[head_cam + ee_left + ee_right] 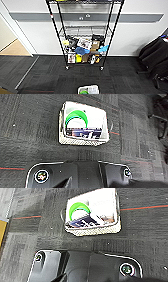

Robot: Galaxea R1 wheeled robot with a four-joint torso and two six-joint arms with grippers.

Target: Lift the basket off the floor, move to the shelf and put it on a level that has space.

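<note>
- Whether each gripper is wide or narrow, I cannot tell; the wrist views show dark robot plates above the carpet.
- The small cream woven basket (83,124) sits on the dark grey carpet floor (30,126), with a green ring (76,116) inside.
- The tall black wire shelf (85,37) stands beyond, against the white wall (37,35); its lower tiers are cluttered.

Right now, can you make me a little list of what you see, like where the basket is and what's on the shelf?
basket: small cream woven basket standing on the floor, in front of the shelf and apart from it
inside the basket: a green ring and a dark printed packet
floor: dark grey carpet tiles
shelf: tall black wire rack on small casters, against the white wall
lower tiers: crowded with mixed items
level above them: looks bare
basket lifted: not yet
</note>
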